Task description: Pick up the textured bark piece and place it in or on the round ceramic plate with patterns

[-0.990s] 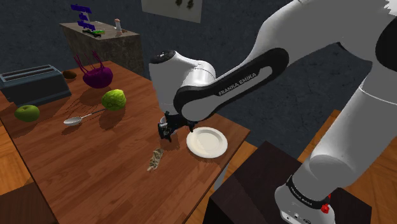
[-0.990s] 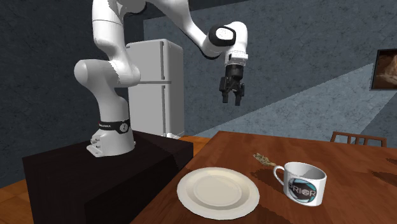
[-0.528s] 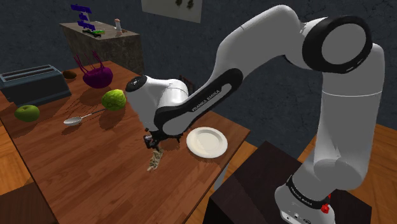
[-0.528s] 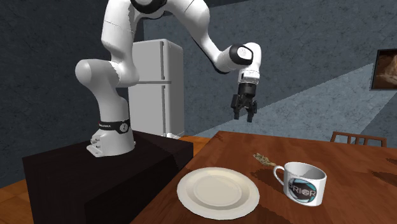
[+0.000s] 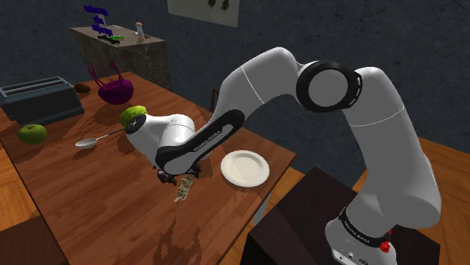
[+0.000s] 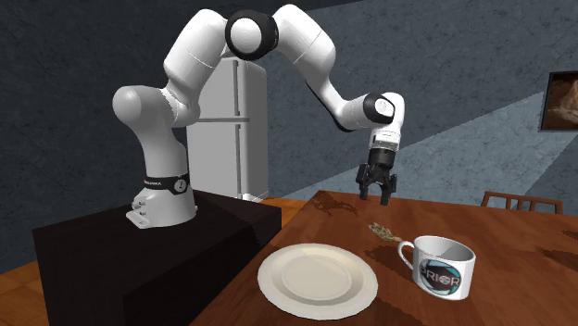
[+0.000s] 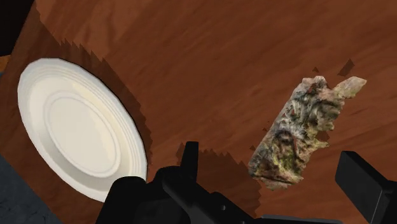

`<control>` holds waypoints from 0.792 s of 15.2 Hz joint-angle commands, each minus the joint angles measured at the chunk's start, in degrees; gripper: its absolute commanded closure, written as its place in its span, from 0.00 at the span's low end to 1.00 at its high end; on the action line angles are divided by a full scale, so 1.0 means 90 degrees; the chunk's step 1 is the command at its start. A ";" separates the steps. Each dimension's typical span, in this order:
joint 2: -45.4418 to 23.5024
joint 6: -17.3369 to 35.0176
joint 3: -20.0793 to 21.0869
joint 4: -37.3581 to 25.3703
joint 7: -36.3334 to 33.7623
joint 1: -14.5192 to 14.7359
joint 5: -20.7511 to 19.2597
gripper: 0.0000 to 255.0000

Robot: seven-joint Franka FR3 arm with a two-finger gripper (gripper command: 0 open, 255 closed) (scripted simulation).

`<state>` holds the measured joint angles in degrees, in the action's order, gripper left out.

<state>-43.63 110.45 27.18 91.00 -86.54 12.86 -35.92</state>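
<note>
Lower than half a second ago, the gripper point(image 7: 270, 167) hangs with jaws spread, the bark point(image 7: 299, 133) lying untouched between them, apparently nearer one finger. Centre over it, descend, then close across its narrow width. In the shoulder view it lies lower centre on the table point(image 5: 113, 203), the plate point(image 5: 245, 167) just right.

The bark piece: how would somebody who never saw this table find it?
Start at the brown wooden table and find the plain white round plate near its edge. Beside the plate, under the open black end effector, lies the small grey-brown bark piece. It is rough and jagged, while the plate is smooth and round.
</note>
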 commanded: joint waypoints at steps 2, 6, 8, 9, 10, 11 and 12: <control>-0.0901 -0.0362 -0.0295 -0.1148 -0.0165 0.0383 -0.0108 0.00; -0.1004 -0.0112 -0.0361 -0.0995 -0.0220 0.0330 -0.0190 0.00; -0.1063 0.0009 -0.0395 -0.0929 -0.0247 0.0305 -0.0234 0.00; -0.1094 0.0069 -0.0413 -0.0899 -0.0261 0.0293 -0.0257 0.00; -0.1112 0.0103 -0.0423 -0.0883 -0.0269 0.0287 -0.0270 0.00; -0.1112 0.0103 -0.0423 -0.0882 -0.0269 0.0287 -0.0269 0.00; -0.1112 0.0103 -0.0423 -0.0882 -0.0269 0.0287 -0.0270 0.00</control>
<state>-53.59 111.28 23.40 83.02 -88.96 15.47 -38.31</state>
